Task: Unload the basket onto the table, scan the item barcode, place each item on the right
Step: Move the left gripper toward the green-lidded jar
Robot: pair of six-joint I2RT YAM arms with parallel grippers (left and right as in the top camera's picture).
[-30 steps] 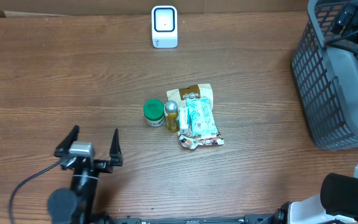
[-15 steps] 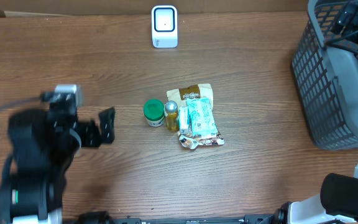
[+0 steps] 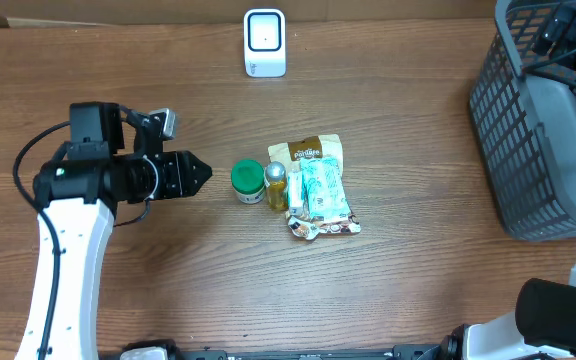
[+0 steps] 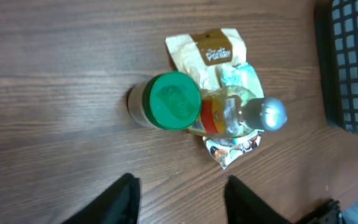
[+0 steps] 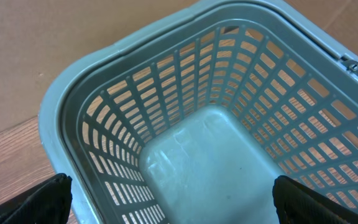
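Right now the left fingers [image 3: 194, 172] hang well above the counter [image 3: 118, 90], just left of the green-capped jar [image 3: 247, 181] and pointing at it, not touching. In the left wrist view the two fingers stand apart with nothing between them, and the jar is ahead of the gap.

The items are bunched mid-counter. The jar is leftmost. A small yellow bottle with a silver cap [image 3: 275, 185] is right up against the jar's right side. Next comes a teal packet [image 3: 323, 192] lying on a brown-and-white pouch [image 3: 309, 150], with a crinkly foil wrapper [image 3: 323, 227] poking out at the near end. Everything rests on the counter and none of it is held. The bottle is upright.

A white scanner [image 3: 265, 43] is at the far edge, well apart from the bunch. A grey basket [image 3: 528, 140] is at the right edge of the counter.

The right fingers [image 5: 53, 198] hang above the basket, spread wide. Only their tips show, at the bottom corners of the right wrist view, and nothing is pinched between them.
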